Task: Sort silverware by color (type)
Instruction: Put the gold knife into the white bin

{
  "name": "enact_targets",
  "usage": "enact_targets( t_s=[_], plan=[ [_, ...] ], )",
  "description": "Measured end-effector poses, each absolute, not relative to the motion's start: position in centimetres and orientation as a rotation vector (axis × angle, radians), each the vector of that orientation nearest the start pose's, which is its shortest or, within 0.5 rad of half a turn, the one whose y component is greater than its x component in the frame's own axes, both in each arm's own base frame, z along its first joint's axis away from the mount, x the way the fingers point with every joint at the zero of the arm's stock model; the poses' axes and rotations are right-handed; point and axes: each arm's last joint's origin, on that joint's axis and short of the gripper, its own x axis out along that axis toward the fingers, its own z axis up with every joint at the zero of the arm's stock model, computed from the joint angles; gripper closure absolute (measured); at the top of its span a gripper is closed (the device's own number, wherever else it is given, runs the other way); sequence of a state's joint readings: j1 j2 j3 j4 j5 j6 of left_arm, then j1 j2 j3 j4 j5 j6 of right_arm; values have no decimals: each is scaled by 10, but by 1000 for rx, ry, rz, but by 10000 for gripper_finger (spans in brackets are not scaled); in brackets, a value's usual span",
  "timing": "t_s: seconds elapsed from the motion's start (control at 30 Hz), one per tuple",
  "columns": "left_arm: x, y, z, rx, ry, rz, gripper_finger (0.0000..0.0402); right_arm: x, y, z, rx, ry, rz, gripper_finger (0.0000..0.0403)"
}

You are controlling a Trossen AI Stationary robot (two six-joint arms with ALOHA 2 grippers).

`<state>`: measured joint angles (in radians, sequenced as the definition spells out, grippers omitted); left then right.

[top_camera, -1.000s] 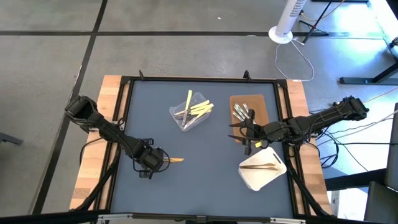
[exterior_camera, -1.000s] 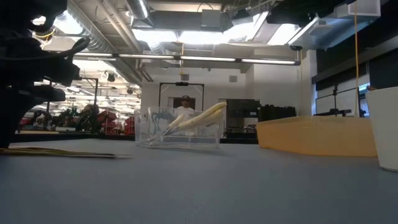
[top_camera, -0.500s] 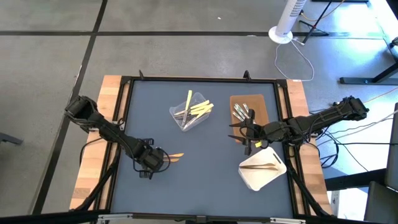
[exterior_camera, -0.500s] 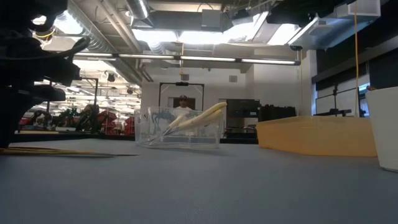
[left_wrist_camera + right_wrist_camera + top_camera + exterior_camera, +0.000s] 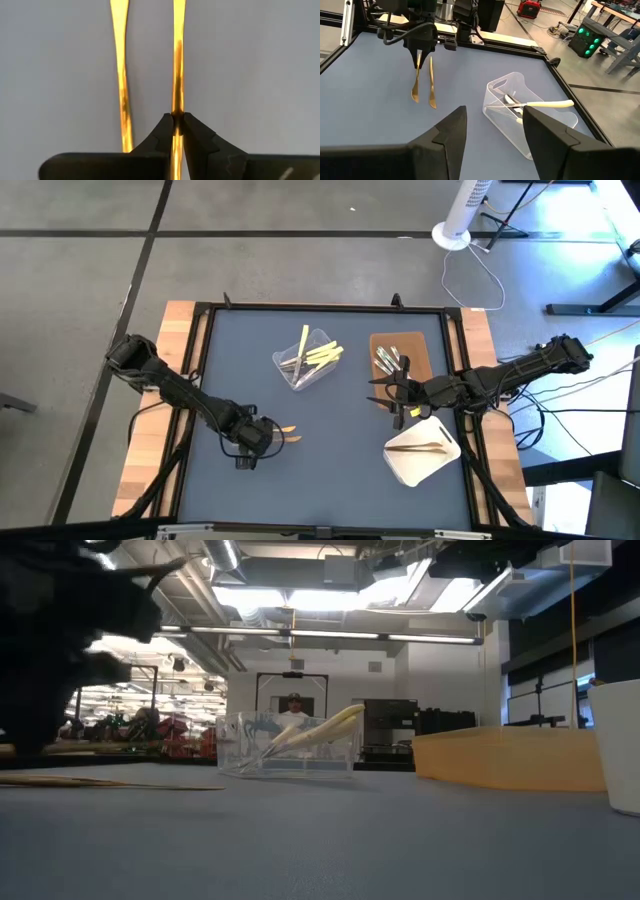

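Pinching one orange-brown utensil (image 5: 178, 60) tight, the left gripper (image 5: 178, 118) sits low — the right gripper (image 5: 492, 130) waits, fingers apart, holding nothing.

Bright ceiling strip lights (image 5: 300, 600) behind the clear tub (image 5: 290, 745) glare in the low view, silhouetting and blurring the dark arm (image 5: 60, 630) beside it, while the overhead view stays evenly lit.
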<state>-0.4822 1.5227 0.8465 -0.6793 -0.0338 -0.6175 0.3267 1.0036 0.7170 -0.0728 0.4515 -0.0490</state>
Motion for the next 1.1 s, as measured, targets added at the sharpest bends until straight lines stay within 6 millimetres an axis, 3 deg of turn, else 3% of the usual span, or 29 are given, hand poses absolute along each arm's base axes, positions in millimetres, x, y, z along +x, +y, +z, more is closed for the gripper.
enact_targets(
  t_s=[0.3, 0.7, 1.1],
  plan=[
    [256, -110, 186, -336, 1231, 15, 385, 211, 58, 281, -185, 336, -115, 219],
    [294, -78, 210, -650, 1003, 3, 380, 212, 63, 283, -163, 320, 38, 219],
    [311, -51, 220, -822, 851, 9, 381, 242, 77, 269, -321, 243, 176, 219]
  ],
)
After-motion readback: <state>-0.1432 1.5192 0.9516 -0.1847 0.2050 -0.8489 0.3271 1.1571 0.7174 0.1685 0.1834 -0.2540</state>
